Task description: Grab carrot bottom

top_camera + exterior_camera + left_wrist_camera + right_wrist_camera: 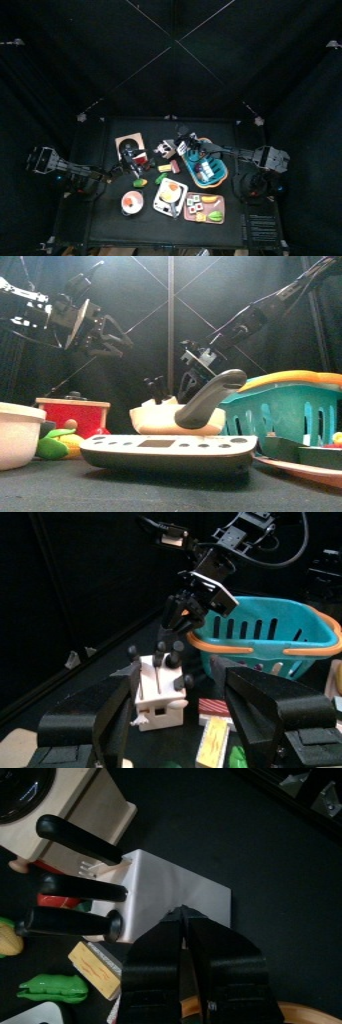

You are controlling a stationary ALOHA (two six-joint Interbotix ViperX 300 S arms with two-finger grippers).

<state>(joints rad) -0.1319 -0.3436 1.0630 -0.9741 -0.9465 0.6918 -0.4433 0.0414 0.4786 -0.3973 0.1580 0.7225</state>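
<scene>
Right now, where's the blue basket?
In the front view the basket stands on the right, just right of the white block; from above, it's right of the table's middle.

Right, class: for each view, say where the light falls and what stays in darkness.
Top view: only the middle is lit. Front view: light hazes down from above, with a sheen on the toy stove. Left wrist view: the basket is bright against black. Right wrist view: the white knife block is bright, the right gripper a dark silhouette.
</scene>
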